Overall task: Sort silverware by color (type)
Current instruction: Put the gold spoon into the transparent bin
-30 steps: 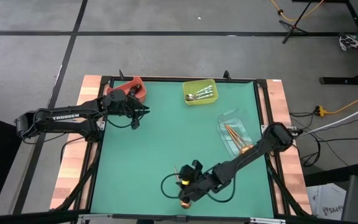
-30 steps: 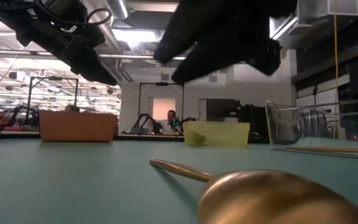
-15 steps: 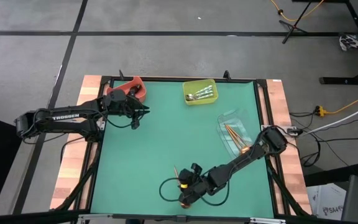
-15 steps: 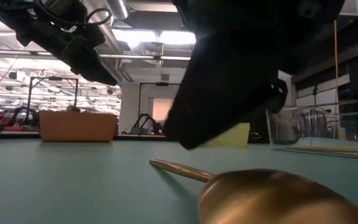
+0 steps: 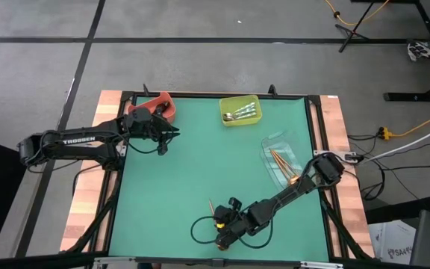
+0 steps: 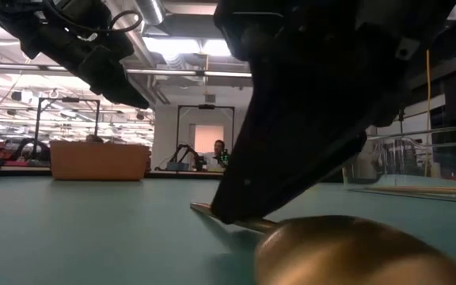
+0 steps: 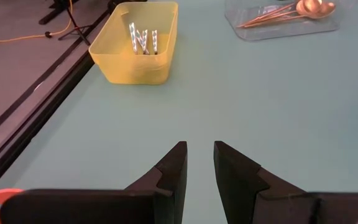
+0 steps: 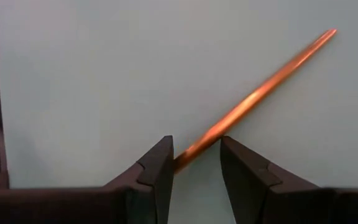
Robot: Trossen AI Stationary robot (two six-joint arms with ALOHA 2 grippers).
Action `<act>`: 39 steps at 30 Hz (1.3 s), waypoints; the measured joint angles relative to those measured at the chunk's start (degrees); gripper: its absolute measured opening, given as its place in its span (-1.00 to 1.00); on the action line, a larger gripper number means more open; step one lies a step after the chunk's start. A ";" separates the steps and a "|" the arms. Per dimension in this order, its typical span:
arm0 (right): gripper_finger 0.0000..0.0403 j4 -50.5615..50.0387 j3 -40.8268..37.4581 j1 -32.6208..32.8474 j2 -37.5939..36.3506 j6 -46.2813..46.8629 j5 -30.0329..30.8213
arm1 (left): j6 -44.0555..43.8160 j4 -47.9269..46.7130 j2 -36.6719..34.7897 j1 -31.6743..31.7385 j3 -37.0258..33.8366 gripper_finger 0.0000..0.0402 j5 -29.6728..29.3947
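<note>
copper-gold spoon [image 8: 253, 99] | slim handle, round bowl (shiny) | flat on mat

Two black jointed arms, looped black cables, white TROSSEN lettering

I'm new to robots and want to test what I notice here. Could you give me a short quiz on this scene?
1. True or false: the copper spoon on the mat lies between the right end effector's open fingers.
2. Which bin holds silver spoons? A red bin, B yellow bin, C clear bin.
3. Fill in: the left end effector hovers open near the ___ bin.

Key: 1 true; 2 B; 3 red.
</note>
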 joint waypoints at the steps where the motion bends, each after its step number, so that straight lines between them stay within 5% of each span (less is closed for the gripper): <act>1: -0.39 -0.02 0.00 0.00 0.17 -0.56 -0.39 | 0.03 -0.01 0.00 0.00 0.00 -0.64 0.00; 14: -0.39 -0.04 0.14 0.04 1.05 -0.70 -0.35 | 0.06 -0.99 0.00 0.00 0.02 -0.64 0.00; 28: -0.71 -1.11 0.13 0.02 1.05 0.35 0.23 | 0.15 -0.96 0.00 0.00 0.02 -0.64 0.02; 39: -0.73 -0.25 -0.02 -0.04 1.11 3.93 -1.94 | 0.17 -0.94 0.00 0.00 0.02 -0.64 0.00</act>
